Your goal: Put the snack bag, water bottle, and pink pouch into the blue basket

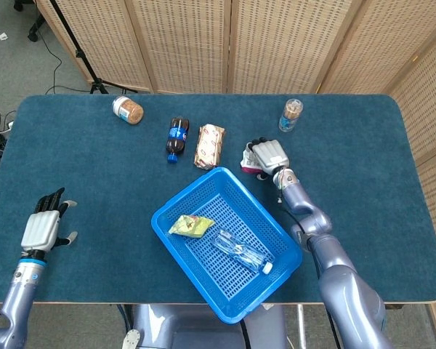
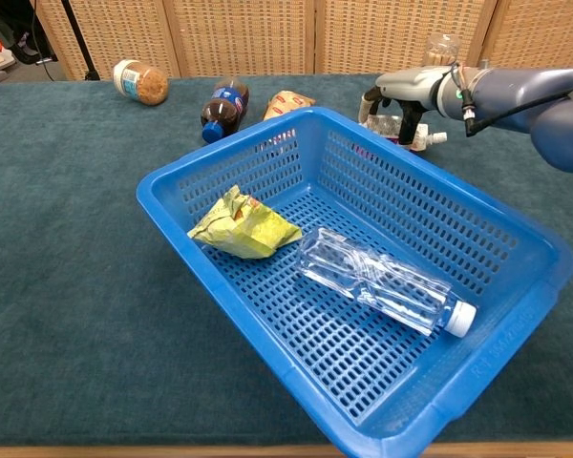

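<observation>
Two items, the snack bag [image 2: 244, 226] and water bottle [image 2: 382, 283], lie in the blue basket [image 2: 477, 363]. The pink pouch [image 1: 248, 158] sits on the counter [image 1: 94, 182] just beyond the basket's far corner, under the right hand [image 1: 267, 155], whose fingers [image 2: 401, 113] curl down onto it. The left hand [image 1: 41, 230] rests well apart, fingers spread.

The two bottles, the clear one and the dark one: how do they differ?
The water bottle is clear and looks empty, with a white cap; the cola bottle is dark, with a blue label and blue cap. The water bottle lies inside the blue basket, while the cola bottle lies on the table behind it. Both lie on their sides, and no robot hand touches either.
</observation>
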Motion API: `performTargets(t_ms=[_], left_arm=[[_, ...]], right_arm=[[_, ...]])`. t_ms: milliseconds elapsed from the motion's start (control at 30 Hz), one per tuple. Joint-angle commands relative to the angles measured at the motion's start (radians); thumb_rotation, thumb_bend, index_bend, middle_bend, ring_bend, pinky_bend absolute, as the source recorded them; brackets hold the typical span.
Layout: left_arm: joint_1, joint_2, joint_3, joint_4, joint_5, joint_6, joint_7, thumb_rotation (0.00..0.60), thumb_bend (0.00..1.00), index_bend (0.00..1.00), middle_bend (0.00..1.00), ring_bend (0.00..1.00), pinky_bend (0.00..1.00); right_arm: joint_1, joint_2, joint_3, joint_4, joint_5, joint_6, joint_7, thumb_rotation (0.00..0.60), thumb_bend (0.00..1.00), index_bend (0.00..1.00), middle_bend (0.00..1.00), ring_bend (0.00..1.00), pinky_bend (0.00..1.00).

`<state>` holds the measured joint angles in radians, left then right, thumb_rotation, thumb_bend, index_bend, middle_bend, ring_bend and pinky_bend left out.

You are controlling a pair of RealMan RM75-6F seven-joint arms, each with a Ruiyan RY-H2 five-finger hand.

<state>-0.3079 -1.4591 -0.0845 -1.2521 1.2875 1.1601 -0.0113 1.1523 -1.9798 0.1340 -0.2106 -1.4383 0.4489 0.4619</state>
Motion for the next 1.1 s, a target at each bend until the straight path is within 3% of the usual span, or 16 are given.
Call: performTargets(t_ms=[33,433,700,933,1100], left_arm=[[0.000,0.000,0.000,-0.002,0.002,0.001,-0.001,0.600,0.24,0.30,0.00,0.00,0.06],[0.004,0.008,0.002,-0.019,0.018,0.008,-0.012,0.600,0.24,0.31,0.00,0.00,0.06],[0.010,0.024,0.004,-0.048,0.038,0.035,-0.009,0.600,0.24,0.31,0.00,0.00,0.06],[0.013,0.037,0.011,-0.076,0.056,0.045,-0.007,0.600,0.24,0.31,0.00,0.00,0.06],[0.016,0.045,0.015,-0.091,0.071,0.058,-0.008,0.600,0.24,0.31,0.00,0.00,0.06]], right_arm=[[-0.003,-0.003,-0.004,0.005,-0.003,0.007,0.006,0.600,0.21,0.52,0.31,0.26,0.37],[-0.017,0.011,-0.006,-0.005,-0.001,0.036,-0.018,0.600,0.21,0.66,0.49,0.42,0.47],[-0.026,0.068,0.019,-0.063,0.021,0.092,-0.077,0.600,0.21,0.68,0.52,0.45,0.49],[-0.034,0.167,0.054,-0.198,0.049,0.168,-0.187,0.600,0.21,0.68,0.52,0.45,0.49],[-0.051,0.283,0.098,-0.390,0.104,0.202,-0.354,0.600,0.21,0.68,0.53,0.46,0.49]])
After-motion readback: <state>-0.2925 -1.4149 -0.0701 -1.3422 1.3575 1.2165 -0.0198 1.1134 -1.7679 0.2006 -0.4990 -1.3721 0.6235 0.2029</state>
